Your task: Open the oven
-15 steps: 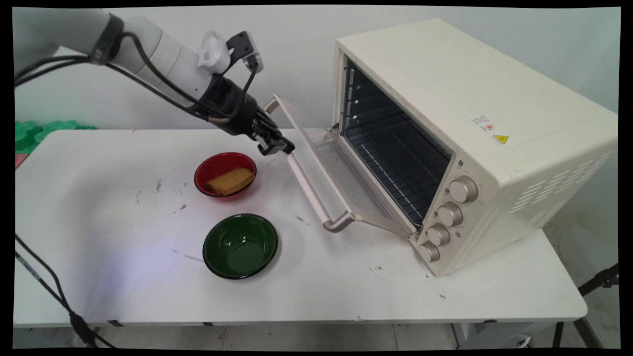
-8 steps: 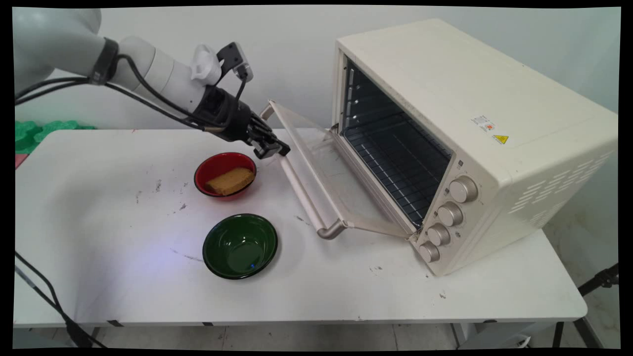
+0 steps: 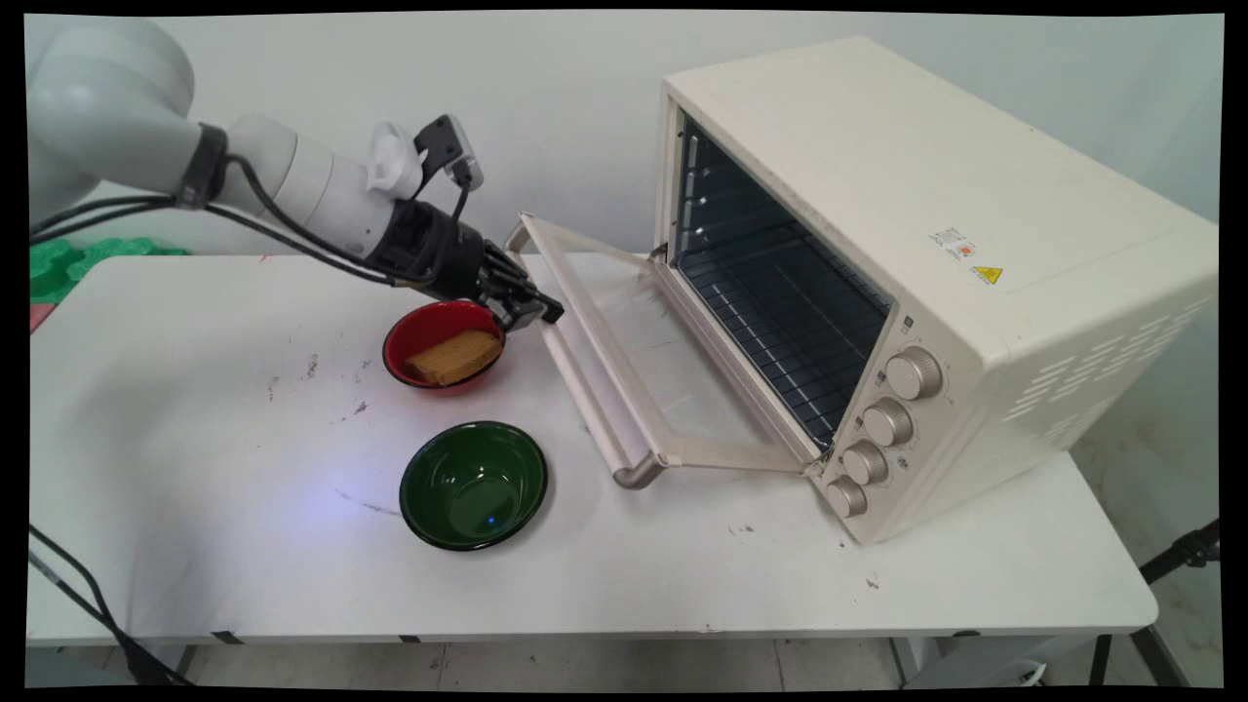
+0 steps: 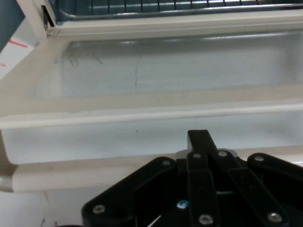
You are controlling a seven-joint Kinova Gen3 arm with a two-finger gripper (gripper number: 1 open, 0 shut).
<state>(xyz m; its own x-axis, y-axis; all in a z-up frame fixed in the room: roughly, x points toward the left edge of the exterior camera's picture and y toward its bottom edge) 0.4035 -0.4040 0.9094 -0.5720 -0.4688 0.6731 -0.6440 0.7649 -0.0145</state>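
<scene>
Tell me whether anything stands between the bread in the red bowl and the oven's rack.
The open door lies low between the bread and the rack, its handle toward the red bowl. The pincer hangs at that handle, over the bowl's far rim. Nothing else shows in the way.

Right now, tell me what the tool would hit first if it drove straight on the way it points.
Most likely the oven door. The tool points at its handle bar, with the glass pane just beyond. The remaining gap is unclear.
</scene>
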